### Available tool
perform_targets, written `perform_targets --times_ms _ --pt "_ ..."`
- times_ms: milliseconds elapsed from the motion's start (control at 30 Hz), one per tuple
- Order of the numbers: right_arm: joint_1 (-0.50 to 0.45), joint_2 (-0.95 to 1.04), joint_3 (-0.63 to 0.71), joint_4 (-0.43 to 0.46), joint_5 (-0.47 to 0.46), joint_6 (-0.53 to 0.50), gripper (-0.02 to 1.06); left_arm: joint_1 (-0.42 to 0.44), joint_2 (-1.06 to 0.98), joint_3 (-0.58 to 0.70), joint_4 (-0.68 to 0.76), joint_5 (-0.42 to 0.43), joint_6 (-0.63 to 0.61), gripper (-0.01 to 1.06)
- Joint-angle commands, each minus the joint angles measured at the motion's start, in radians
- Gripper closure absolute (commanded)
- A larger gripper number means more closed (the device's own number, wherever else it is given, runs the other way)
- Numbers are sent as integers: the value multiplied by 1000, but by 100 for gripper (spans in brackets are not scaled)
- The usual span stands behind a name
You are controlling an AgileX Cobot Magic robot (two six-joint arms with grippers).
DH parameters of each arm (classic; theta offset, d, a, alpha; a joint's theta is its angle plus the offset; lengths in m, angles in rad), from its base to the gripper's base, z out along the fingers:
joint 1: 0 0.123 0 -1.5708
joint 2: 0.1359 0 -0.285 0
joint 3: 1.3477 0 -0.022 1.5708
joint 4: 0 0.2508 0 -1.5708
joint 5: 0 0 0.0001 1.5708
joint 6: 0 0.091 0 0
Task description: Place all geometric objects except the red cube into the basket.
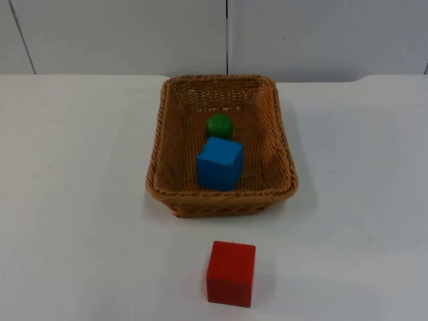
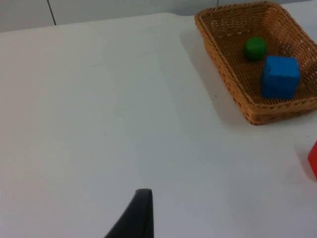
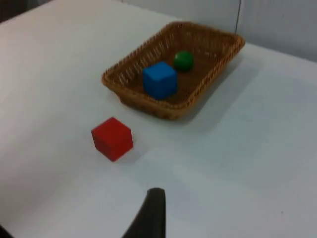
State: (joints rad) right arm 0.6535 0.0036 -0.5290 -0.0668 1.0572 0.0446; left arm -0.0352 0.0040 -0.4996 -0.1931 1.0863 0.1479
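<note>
Jaws on both arms cannot be read as wide or narrow: each wrist view gives just one black fingertip, so the left gripper (image 2: 141,210) and the right gripper (image 3: 151,210) are known only to hang above bare counter (image 1: 73,200), each well apart from the objects. The left arm is still; the right arm is moving.

The wicker basket (image 1: 155,175) sits mid-counter near the grey partition wall (image 1: 120,33). Inside it the green ball (image 1: 219,126) lies toward the far end, and the blue cube (image 1: 220,163) sits just in front of it, close to the near wall. The red cube (image 1: 231,273) stands on the counter in front of the basket, apart from its rim.

By this layout the task reads as finished: every shape but the red one is in the basket. The chief risk is therefore any further action. Picking up the red cube and dropping it in would break the one exclusion. An arm sweeping low could knock the basket or push the red cube against it. A jolt to the light basket could also set the ball rolling, though the walls should keep it in.
</note>
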Motion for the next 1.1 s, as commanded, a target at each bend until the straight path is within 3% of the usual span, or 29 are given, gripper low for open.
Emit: perform_targets --times_ms 0,400,433,500,567,1067 --pt "-3 -4 14 -5 23 -5 21 2 -4 6 8 -11 -13 0" --pt "-3 -4 14 -2 23 -9 21 2 -4 6 13 -11 -17 0" --pt "-3 -4 14 -2 23 -9 14 2 -4 6 13 -11 -19 0" --pt "-3 -4 14 -2 23 -9 12 2 -4 6 13 -11 -19 0" --pt "-3 -4 14 -2 23 -7 -1 2 -4 6 13 -11 -19 0" --pt "-3 -4 14 9 23 -5 -1 2 -4 6 17 -11 -22 0"
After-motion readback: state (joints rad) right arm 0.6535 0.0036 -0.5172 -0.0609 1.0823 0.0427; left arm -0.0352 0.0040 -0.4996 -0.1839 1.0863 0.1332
